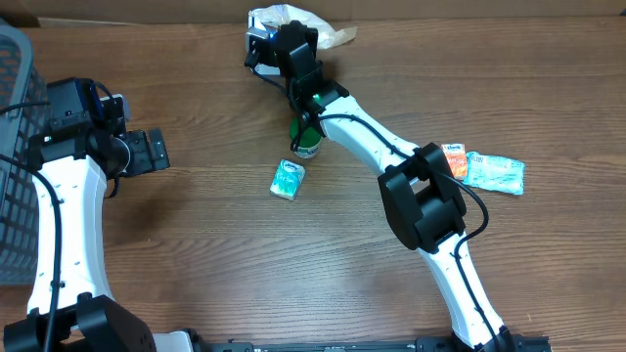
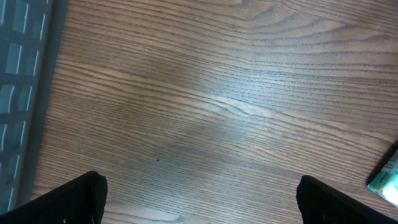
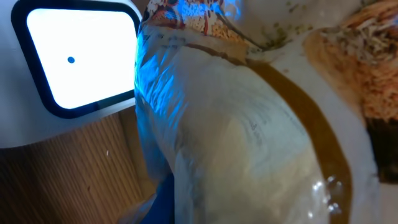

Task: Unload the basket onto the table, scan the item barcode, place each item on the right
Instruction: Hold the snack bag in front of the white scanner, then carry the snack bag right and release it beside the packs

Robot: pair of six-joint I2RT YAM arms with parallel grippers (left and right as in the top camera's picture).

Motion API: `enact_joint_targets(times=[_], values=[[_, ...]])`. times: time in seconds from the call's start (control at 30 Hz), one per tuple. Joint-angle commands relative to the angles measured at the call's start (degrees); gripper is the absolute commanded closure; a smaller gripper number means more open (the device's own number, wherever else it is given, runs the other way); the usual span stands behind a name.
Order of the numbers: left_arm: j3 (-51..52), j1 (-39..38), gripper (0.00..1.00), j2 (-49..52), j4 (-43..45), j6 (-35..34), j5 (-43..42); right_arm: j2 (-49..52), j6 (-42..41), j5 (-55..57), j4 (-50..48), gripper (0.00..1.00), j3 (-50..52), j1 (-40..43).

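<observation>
crinkled white plastic packet (image 3: 236, 143), brown and orange print across its top, bulging toward the lens at the bench's far edge, washed blue down its left side. just left of it, white scanner (image 3: 74, 59), dark-rimmed window glowing bright, one dark dot in the glow.

Mock shop checkout set up in a robotics lab.
Two white robot arms (image 1: 362, 132) stand at a wood-grain worktop (image 1: 225, 264) with a glowing barcode scanner (image 3: 74, 59), a grey mesh basket (image 1: 12, 147) and small grocery packets (image 1: 494, 171).
</observation>
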State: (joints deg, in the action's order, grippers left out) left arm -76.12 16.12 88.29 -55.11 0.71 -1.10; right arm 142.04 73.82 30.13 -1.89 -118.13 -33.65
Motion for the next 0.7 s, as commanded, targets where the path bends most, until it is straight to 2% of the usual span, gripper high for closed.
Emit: enact_joint_targets(times=[0.0, 0.17, 0.3, 0.5, 0.53, 0.67], values=[[-0.5, 0.0, 0.00, 0.1, 0.0, -0.7, -0.4, -2.6, -8.4, 0.7, -0.5, 0.96, -0.3, -0.1], [-0.5, 0.0, 0.01, 0.1, 0.0, -0.7, -0.4, -9.0, -18.7, 0.7, 3.3, 0.96, -0.3, -0.1], [-0.5, 0.0, 0.00, 0.1, 0.0, -0.7, -0.4, -16.5, -32.8, 0.4, 13.0, 0.96, -0.3, -0.1], [-0.5, 0.0, 0.00, 0.1, 0.0, -0.7, -0.4, -30.1, -56.0, -9.2, 37.2, 0.96, -0.3, 2.2], [-0.5, 0.0, 0.00, 0.1, 0.0, -0.7, -0.4, -34.5, -62.2, -16.9, 46.9, 0.96, -0.3, 4.5], [-0.5, 0.0, 0.01, 0.1, 0.0, -0.7, -0.4, -40.4, -73.0, -32.2, 63.0, 0.96, -0.3, 11.8]])
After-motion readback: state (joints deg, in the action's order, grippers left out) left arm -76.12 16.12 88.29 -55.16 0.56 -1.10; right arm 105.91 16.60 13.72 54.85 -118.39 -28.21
